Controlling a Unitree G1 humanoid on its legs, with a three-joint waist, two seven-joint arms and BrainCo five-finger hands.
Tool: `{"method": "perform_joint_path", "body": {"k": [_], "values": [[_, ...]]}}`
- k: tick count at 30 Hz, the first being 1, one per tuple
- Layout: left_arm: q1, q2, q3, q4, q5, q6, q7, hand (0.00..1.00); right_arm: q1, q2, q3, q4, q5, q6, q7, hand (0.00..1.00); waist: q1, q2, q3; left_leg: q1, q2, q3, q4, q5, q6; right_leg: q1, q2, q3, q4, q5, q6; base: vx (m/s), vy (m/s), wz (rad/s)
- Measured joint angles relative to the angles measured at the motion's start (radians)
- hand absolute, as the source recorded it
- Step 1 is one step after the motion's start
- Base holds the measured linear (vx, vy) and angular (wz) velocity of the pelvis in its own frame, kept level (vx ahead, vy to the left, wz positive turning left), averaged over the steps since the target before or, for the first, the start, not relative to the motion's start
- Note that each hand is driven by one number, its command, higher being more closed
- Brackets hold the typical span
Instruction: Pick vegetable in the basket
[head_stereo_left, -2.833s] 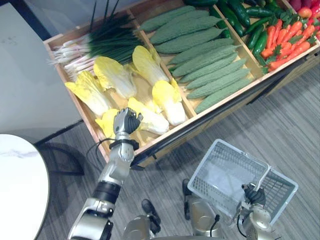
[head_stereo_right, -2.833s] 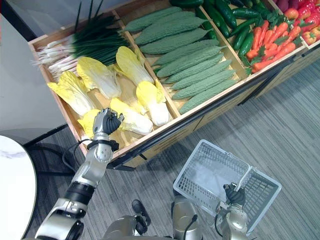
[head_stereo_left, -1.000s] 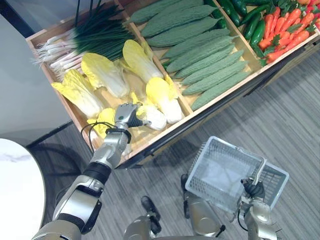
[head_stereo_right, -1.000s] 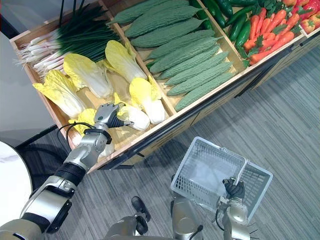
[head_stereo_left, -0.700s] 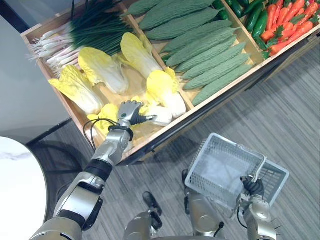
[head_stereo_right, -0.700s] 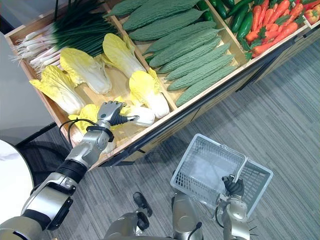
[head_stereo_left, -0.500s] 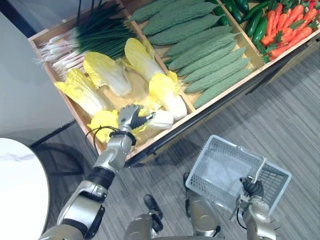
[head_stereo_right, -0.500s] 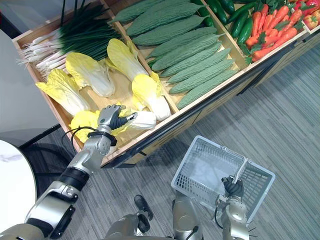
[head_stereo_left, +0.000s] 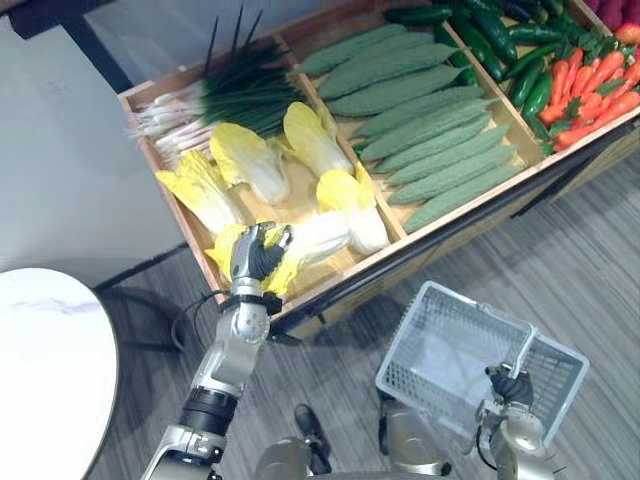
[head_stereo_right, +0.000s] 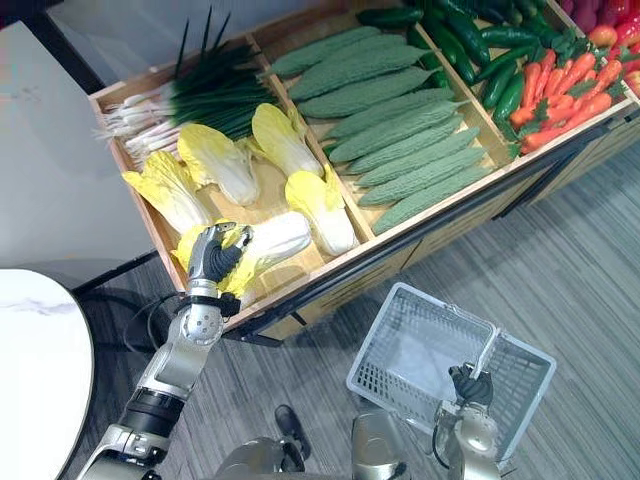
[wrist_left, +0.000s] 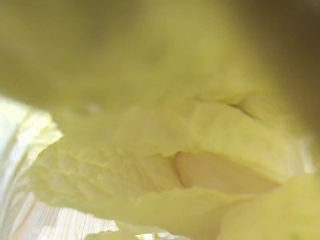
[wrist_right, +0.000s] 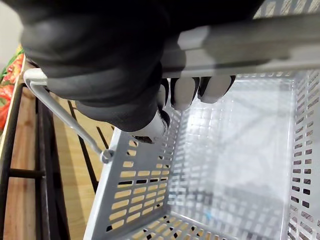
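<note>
- My left hand curls round the cabbage at its leafy end: light, soft, crushable, so I'd favour the firmer white base
- My right hand clenches the basket handle

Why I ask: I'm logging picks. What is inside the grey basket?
Nothing visible: the basket has a bare floor. The right hand, fingers curled round the handle, covers a strip near one wall. The cabbage is in the left hand, over the crate.

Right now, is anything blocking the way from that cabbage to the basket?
Only the crate's front rim, which the left hand must lift the cabbage over; the basket in the right hand is empty.
</note>
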Motion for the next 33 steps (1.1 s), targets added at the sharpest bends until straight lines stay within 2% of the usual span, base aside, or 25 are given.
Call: {"method": "perform_joint_path", "body": {"k": [4, 8, 9, 10, 12, 14, 17, 19, 21, 22, 23, 24, 25, 26, 27, 28, 29, 31, 32, 33], "values": [[0.078, -0.050, 0.023, -0.067, -0.070, -0.023, 0.017, 1.00, 0.012, 0.014, -0.007, 0.000, 0.000, 0.000, 0.000, 1.00, 0.001, 0.001, -0.023, 0.017, 0.002, -0.004, 0.001, -0.001, 0.000, 0.018, 0.002, -0.001, 0.003, -0.009, 0.002, 0.00, -0.006, 0.02], [0.158, -0.081, 0.027, -0.119, -0.132, -0.041, 0.021, 1.00, 0.034, 0.022, -0.030, -0.005, 0.002, 0.001, -0.014, 1.00, 0.026, -0.001, -0.025, 0.029, 0.023, -0.017, 0.102, -0.055, -0.003, 0.021, 0.010, 0.015, 0.093, -0.065, -0.001, 0.00, -0.015, -0.07], [0.187, -0.092, 0.032, -0.141, -0.148, -0.041, 0.022, 1.00, 0.034, 0.026, -0.030, -0.016, 0.002, 0.002, -0.022, 1.00, 0.027, -0.002, -0.027, 0.026, 0.027, -0.048, 0.132, -0.068, -0.002, 0.018, 0.013, 0.025, 0.112, -0.074, -0.005, -0.02, -0.055, -0.47], [0.230, -0.109, 0.033, -0.187, -0.166, -0.042, 0.033, 1.00, 0.036, 0.037, -0.029, -0.060, 0.002, 0.005, -0.029, 1.00, 0.046, 0.000, -0.029, 0.010, 0.035, -0.111, 0.181, -0.098, -0.006, 0.001, 0.026, 0.060, 0.136, -0.081, -0.005, -0.03, -0.065, -0.62], [0.262, -0.132, 0.028, -0.232, -0.185, -0.045, 0.036, 1.00, 0.046, 0.054, -0.025, -0.127, 0.002, 0.014, -0.035, 1.00, 0.063, 0.005, -0.038, -0.006, 0.048, -0.159, 0.217, -0.144, -0.019, -0.022, 0.045, 0.099, 0.153, -0.090, 0.005, -0.08, -0.033, -0.73], [0.275, -0.141, 0.012, -0.263, -0.196, -0.051, 0.035, 1.00, 0.076, 0.077, -0.019, -0.212, 0.002, 0.021, -0.043, 1.00, 0.064, -0.006, -0.048, -0.006, 0.053, -0.139, 0.230, -0.163, -0.020, -0.037, 0.058, 0.121, 0.164, -0.090, 0.006, -0.06, 0.013, -0.49], [0.319, -0.143, -0.010, -0.334, -0.208, -0.068, 0.034, 1.00, 0.152, 0.105, 0.005, -0.372, 0.002, 0.022, -0.046, 1.00, 0.064, -0.025, -0.078, 0.002, 0.069, -0.052, 0.240, -0.179, -0.020, -0.080, 0.078, 0.197, 0.176, -0.081, 0.010, 0.00, 0.015, -0.81], [0.330, -0.144, -0.025, -0.356, -0.211, -0.075, 0.032, 1.00, 0.180, 0.115, 0.027, -0.453, 0.001, 0.022, -0.046, 1.00, 0.061, -0.035, -0.085, 0.011, 0.080, 0.013, 0.269, -0.201, -0.022, -0.100, 0.103, 0.252, 0.184, -0.062, 0.002, 0.03, 0.040, -1.06], [0.328, -0.144, -0.028, -0.368, -0.216, -0.075, 0.032, 1.00, 0.180, 0.117, 0.086, -0.522, 0.000, 0.022, -0.046, 1.00, 0.067, -0.053, -0.097, 0.018, 0.112, 0.136, 0.313, -0.232, -0.024, -0.147, 0.145, 0.330, 0.181, -0.031, 0.002, 0.00, 0.038, -1.47], [0.327, -0.143, -0.029, -0.371, -0.218, -0.075, 0.033, 1.00, 0.176, 0.121, 0.099, -0.533, -0.001, 0.023, -0.046, 1.00, 0.070, -0.060, -0.100, 0.024, 0.119, 0.174, 0.317, -0.237, -0.025, -0.163, 0.144, 0.304, 0.180, -0.050, -0.014, -0.05, 0.003, -1.58], [0.320, -0.145, -0.033, -0.371, -0.220, -0.075, 0.034, 1.00, 0.165, 0.129, 0.113, -0.548, -0.003, 0.023, -0.047, 1.00, 0.077, -0.069, -0.101, 0.043, 0.124, 0.239, 0.315, -0.240, -0.025, -0.184, 0.103, 0.178, 0.206, -0.074, -0.050, -0.03, 0.008, -1.60], [0.315, -0.143, -0.036, -0.371, -0.221, -0.075, 0.035, 1.00, 0.147, 0.131, 0.129, -0.550, -0.011, 0.024, -0.049, 1.00, 0.079, -0.075, -0.101, 0.082, 0.123, 0.307, 0.300, -0.240, -0.026, -0.200, 0.035, -0.012, 0.239, -0.091, -0.077, 0.00, 0.028, -1.56], [0.313, -0.143, -0.037, -0.371, -0.221, -0.075, 0.035, 1.00, 0.137, 0.130, 0.135, -0.549, -0.013, 0.028, -0.049, 1.00, 0.076, -0.074, -0.102, 0.100, 0.119, 0.334, 0.296, -0.244, -0.028, -0.200, -0.003, -0.115, 0.253, -0.099, -0.090, 0.06, 0.030, -1.54], [0.307, -0.145, -0.036, -0.371, -0.221, -0.076, 0.036, 1.00, 0.115, 0.125, 0.143, -0.539, -0.018, 0.029, -0.050, 1.00, 0.076, -0.066, -0.107, 0.130, 0.118, 0.387, 0.277, -0.248, -0.024, -0.184, -0.074, -0.335, 0.279, -0.116, -0.126, 0.07, -0.008, -1.61], [0.302, -0.144, -0.023, -0.371, -0.222, -0.086, 0.037, 1.00, 0.077, 0.116, 0.158, -0.516, -0.023, 0.029, -0.052, 1.00, 0.079, -0.061, -0.111, 0.158, 0.115, 0.432, 0.248, -0.248, -0.024, -0.158, -0.130, -0.524, 0.314, -0.126, -0.141, 0.08, -0.041, -1.71], [0.299, -0.141, -0.017, -0.370, -0.223, -0.088, 0.039, 1.00, 0.056, 0.116, 0.163, -0.509, -0.028, 0.031, -0.049, 1.00, 0.082, -0.063, -0.113, 0.165, 0.111, 0.449, 0.241, -0.248, -0.024, -0.160, -0.143, -0.567, 0.321, -0.123, -0.136, 0.10, -0.110, -1.77], [0.278, -0.142, -0.013, -0.349, -0.230, -0.089, 0.039, 1.00, 0.022, 0.113, 0.170, -0.507, -0.039, 0.031, -0.041, 1.00, 0.078, -0.062, -0.113, 0.168, 0.118, 0.469, 0.254, -0.248, -0.024, -0.184, -0.121, -0.544, 0.322, -0.124, -0.127, 0.21, -0.221, -1.56], [0.220, -0.143, -0.033, -0.282, -0.230, -0.088, 0.034, 1.00, -0.002, 0.091, 0.181, -0.505, -0.039, 0.034, -0.037, 1.00, 0.075, -0.057, -0.113, 0.151, 0.181, 0.465, 0.395, -0.247, -0.024, -0.195, -0.063, -0.471, 0.302, -0.126, -0.130, 0.21, -0.205, -1.36], [0.200, -0.142, -0.046, -0.255, -0.230, -0.088, 0.034, 1.00, -0.015, 0.073, 0.193, -0.505, -0.038, 0.036, -0.029, 1.00, 0.076, -0.052, -0.111, 0.131, 0.240, 0.457, 0.524, -0.237, -0.004, -0.179, -0.030, -0.433, 0.285, -0.124, -0.140, 0.26, -0.156, -1.42], [0.172, -0.140, -0.068, -0.204, -0.233, -0.088, 0.033, 1.00, -0.027, 0.037, 0.217, -0.505, -0.037, 0.036, -0.020, 1.00, 0.074, -0.038, -0.104, 0.084, 0.334, 0.360, 0.751, -0.154, 0.112, -0.119, 0.032, -0.382, 0.240, -0.124, -0.145, 0.30, -0.161, -1.40]]}}
